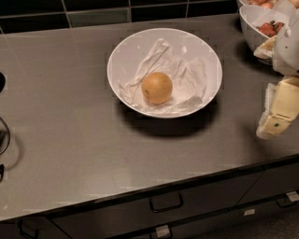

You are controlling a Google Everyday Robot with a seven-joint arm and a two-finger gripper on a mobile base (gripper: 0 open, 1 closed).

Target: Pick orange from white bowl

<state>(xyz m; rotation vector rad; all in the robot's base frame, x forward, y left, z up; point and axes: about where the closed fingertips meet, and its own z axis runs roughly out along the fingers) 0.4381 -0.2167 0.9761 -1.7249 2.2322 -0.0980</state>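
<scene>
The orange is round with dull yellow-orange skin. It rests on crumpled white paper a little left of the middle of the wide white bowl, which stands on the grey counter. My gripper hangs at the right edge of the view, above the counter. It is well to the right of the bowl, clear of its rim, and holds nothing that I can see.
A second white bowl with red fruit pieces stands at the back right, partly behind my arm. Dark tiles back the grey counter. Drawers with handles run below the front edge. A dark object sits at the left edge.
</scene>
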